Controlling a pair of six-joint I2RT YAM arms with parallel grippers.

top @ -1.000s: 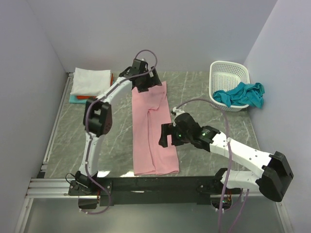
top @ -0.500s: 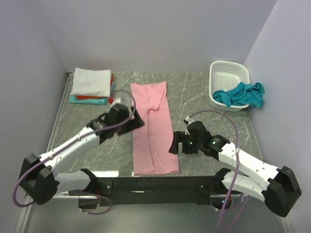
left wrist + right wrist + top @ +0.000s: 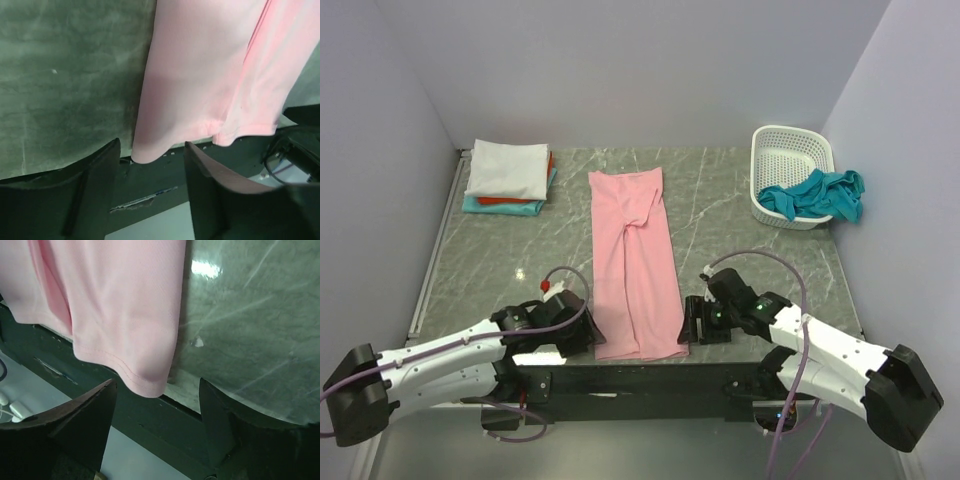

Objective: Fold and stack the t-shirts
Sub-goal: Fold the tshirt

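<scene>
The pink t-shirt [image 3: 630,260] lies in the middle of the table, folded lengthwise into a long narrow strip. Its near hem hangs slightly over the table's front edge. My left gripper [image 3: 585,335] is low at the strip's near-left corner. In the left wrist view that corner [image 3: 150,150] sits right at the tips of the open left gripper [image 3: 152,147], with nothing pinched. My right gripper [image 3: 690,325] is at the near-right corner. There the stitched hem corner [image 3: 150,382] sits between the tips of the open right gripper [image 3: 157,385].
A folded stack stands at the back left: a white t-shirt [image 3: 507,168] on an orange-red one [image 3: 510,201] and a teal one [image 3: 490,207]. A white lattice basket [image 3: 790,150] at the back right has a teal garment [image 3: 815,195] draped over its rim. A black rail [image 3: 640,380] runs along the front edge.
The left arm swung from the shirt's far end down to its near-left corner. The right gripper slid toward me to the near-right corner. Both sets of jaws have narrowed somewhat.
</scene>
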